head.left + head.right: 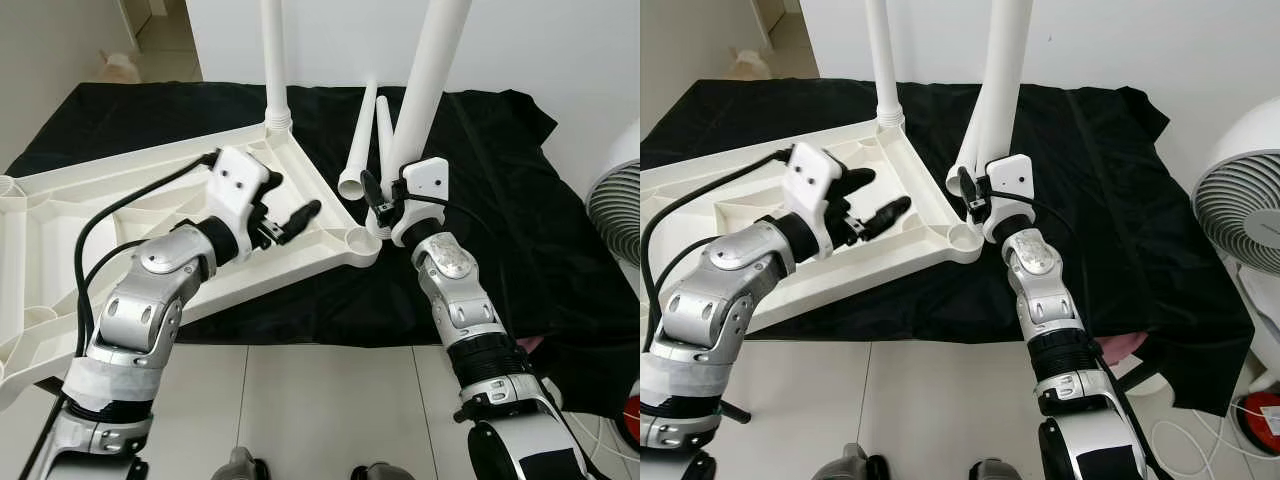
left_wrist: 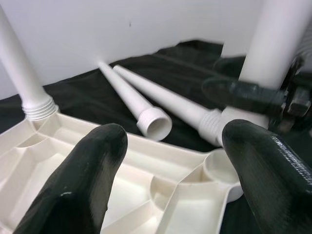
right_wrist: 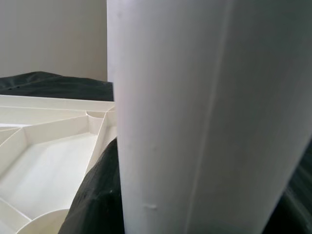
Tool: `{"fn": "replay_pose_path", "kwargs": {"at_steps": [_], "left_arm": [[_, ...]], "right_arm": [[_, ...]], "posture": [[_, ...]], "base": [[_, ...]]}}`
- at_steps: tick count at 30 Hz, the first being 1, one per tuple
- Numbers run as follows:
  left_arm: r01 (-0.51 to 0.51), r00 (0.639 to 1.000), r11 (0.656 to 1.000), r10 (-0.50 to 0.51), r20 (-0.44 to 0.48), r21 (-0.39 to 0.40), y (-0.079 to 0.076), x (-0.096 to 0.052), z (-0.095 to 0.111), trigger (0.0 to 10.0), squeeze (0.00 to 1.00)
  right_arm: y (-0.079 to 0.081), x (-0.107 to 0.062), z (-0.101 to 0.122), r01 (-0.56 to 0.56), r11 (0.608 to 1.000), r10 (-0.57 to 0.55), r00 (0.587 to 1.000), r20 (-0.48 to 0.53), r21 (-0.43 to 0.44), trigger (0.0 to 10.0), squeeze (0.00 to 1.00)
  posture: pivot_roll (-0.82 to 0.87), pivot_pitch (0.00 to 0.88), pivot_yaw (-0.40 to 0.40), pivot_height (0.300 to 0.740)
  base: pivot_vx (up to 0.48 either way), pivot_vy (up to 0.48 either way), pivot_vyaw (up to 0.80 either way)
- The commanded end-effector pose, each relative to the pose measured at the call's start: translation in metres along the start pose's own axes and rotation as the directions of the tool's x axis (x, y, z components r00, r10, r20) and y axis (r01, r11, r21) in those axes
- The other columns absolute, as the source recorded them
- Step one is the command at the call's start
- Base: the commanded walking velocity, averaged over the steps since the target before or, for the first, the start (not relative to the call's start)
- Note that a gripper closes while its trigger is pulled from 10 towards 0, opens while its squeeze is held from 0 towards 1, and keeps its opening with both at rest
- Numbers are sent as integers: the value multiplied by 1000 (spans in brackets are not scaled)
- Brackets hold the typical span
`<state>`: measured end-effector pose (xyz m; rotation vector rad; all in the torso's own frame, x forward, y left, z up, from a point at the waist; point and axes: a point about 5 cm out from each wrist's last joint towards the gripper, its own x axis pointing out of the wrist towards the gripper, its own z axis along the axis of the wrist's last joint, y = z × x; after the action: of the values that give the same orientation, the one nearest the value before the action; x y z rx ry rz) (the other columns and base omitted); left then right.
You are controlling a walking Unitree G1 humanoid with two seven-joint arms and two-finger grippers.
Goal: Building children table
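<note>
Looking down, I see the white plastic tabletop (image 1: 300, 225) lying upside down on a black cloth (image 1: 500, 220), its ribbed underside up, with round sockets at the corners. One leg (image 1: 273, 60) stands upright in the far corner socket, beyond my left gripper (image 1: 290, 215). That gripper hovers over the ribbed underside with its jaws apart, holding nothing (the left wrist view shows both black fingers (image 2: 83, 180) spread wide over the ribs). My right gripper (image 1: 380, 198) has its jaws clamped on a second leg (image 1: 430, 70), a long tapered white tube leaning slightly, its lower end just beside the near corner socket (image 1: 362, 240); whether it sits in the socket I cannot tell. Two loose legs (image 1: 362, 140) lie side by side on the cloth just beyond the right jaws, one showing a threaded end. A white fan (image 1: 1250, 220) stands further right.
</note>
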<state>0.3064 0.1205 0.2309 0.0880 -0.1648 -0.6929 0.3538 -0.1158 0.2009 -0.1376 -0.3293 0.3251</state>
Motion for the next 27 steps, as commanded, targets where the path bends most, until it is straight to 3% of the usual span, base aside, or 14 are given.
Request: {"fn": "replay_pose_path", "kwargs": {"at_steps": [1,2,4,6,7,10,16,17,18,19,27], "left_arm": [[-292,956,955,291,-21,-43,21,-7,-8,10000,0],[-342,940,937,342,-18,-64,26,-9,-9,10000,0],[-342,940,937,342,-18,-64,26,-9,-9,10000,0],[-512,858,846,512,-43,-150,40,-21,-22,10000,0],[-600,800,781,594,-90,-172,44,-28,-34,10000,0],[-623,781,756,615,-108,-202,43,-31,-39,10000,0],[-638,769,739,629,-116,-219,41,-35,-43,10000,0],[-675,736,704,664,-133,-220,40,-42,-49,10000,0],[-675,736,704,664,-133,-220,40,-42,-49,10000,0],[-699,713,680,686,-145,-219,39,-46,-52,10000,0],[-705,702,657,699,-136,-267,24,-58,-59,10000,0]], "right_arm": [[2,-2,1,-3,1000,3,1000,4,-3,10000,0],[2,-2,1,-1,1000,1,1000,5,-3,10000,0],[2,-2,1,-1,1000,1,1000,5,-3,10000,0],[1,-3,1,11,1000,-11,1000,9,0,10000,0],[1,-4,1,16,1000,-16,1000,11,3,10000,0],[1,-4,2,19,1000,-19,1000,17,8,10000,0],[1,-4,2,22,1000,-22,999,25,18,10000,0],[2,-4,3,21,1000,-22,999,30,22,10000,0],[2,-4,3,21,1000,-22,999,30,22,10000,0],[2,-4,3,19,1000,-20,999,32,23,10000,0],[0,-5,5,28,999,-29,999,41,28,10000,0]], "posture": [[-98,62,76,740],[-98,62,76,740],[-98,62,76,740],[-107,58,92,740],[-107,58,92,740],[-108,58,94,740],[-105,52,94,740],[-105,49,97,740],[-105,49,97,740],[-105,49,97,740],[-102,45,100,740]], "base": [[0,0,0],[0,0,0],[0,0,0],[0,0,0],[0,0,0],[0,0,0],[0,0,0],[0,0,0],[0,0,0],[0,0,0],[0,0,0]]}}
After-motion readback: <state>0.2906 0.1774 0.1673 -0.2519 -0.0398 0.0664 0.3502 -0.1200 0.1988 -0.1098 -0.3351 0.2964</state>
